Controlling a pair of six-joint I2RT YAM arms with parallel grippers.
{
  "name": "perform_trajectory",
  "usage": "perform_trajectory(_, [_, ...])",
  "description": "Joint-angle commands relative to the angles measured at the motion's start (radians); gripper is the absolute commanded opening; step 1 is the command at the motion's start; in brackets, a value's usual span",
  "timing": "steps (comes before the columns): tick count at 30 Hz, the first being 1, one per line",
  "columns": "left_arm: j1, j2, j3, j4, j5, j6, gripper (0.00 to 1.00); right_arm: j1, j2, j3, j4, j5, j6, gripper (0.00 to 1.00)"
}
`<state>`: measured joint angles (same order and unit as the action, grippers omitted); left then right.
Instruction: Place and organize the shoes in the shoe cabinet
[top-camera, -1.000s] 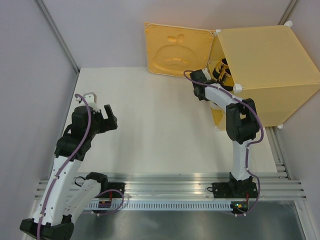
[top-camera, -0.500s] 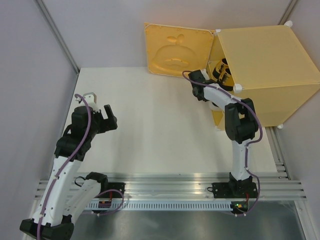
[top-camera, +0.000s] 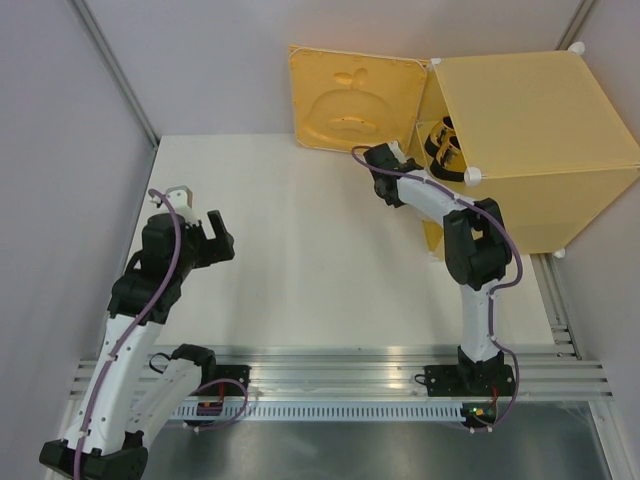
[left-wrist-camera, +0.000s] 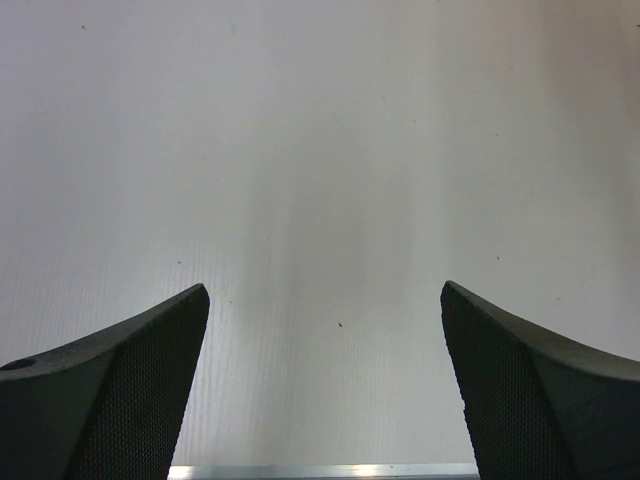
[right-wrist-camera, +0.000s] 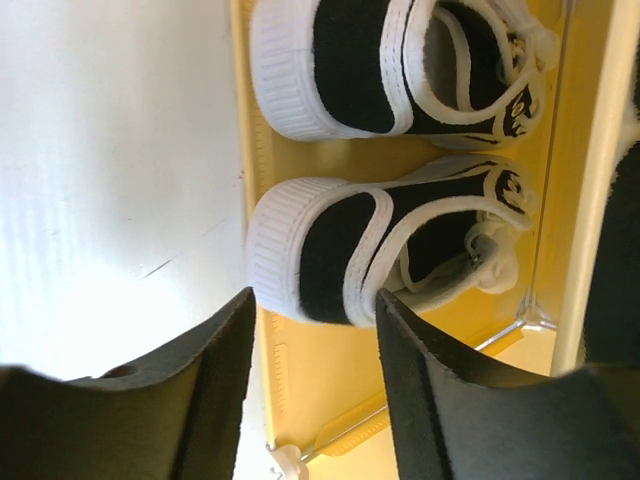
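Right gripper (right-wrist-camera: 315, 310) backed out of cabinet (top-camera: 530, 130); I log jaws apart, empty. Black shoes (right-wrist-camera: 300, 255) inside. Left gripper (left-wrist-camera: 322, 290) also open, empty.

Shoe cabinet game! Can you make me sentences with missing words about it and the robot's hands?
The door of the shoe cabinet stands ___.
In the right wrist view, ___ shoes with white soles sit side by side inside it.
The left gripper is open above the table and holds ___.
Missing words: open; two; nothing.
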<state>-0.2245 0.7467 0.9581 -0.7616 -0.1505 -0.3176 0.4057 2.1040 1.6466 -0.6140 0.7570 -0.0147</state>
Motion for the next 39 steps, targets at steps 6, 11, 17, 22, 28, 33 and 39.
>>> perform_trajectory(6, [0.004, -0.023, 0.008, 0.001, 0.014, 0.023, 1.00, 0.058, -0.081, 0.027, 0.048, -0.001, 0.007, 0.62])
perform_trajectory(11, [0.004, -0.029, 0.007, -0.004, 0.016, 0.018, 1.00, 0.068, -0.104, -0.022, 0.074, -0.106, 0.012, 0.60])
perform_trajectory(17, [0.004, -0.035, 0.007, -0.010, 0.020, 0.009, 1.00, 0.059, -0.081, -0.082, 0.109, -0.206, 0.062, 0.55])
perform_trajectory(22, [0.004, -0.043, 0.007, -0.025, 0.014, 0.008, 1.00, 0.016, -0.032, -0.091, 0.120, -0.254, 0.105, 0.55])
perform_trajectory(28, [0.004, -0.049, 0.011, -0.038, 0.005, 0.006, 1.00, -0.039, 0.004, -0.107, 0.132, -0.269, 0.122, 0.55])
perform_trajectory(33, [0.004, -0.049, 0.008, -0.041, 0.003, 0.002, 1.00, -0.073, 0.016, -0.103, 0.131, -0.266, 0.127, 0.55])
perform_trajectory(39, [0.004, -0.038, 0.010, -0.039, 0.006, -0.006, 1.00, -0.097, 0.019, -0.099, 0.132, -0.242, 0.128, 0.55])
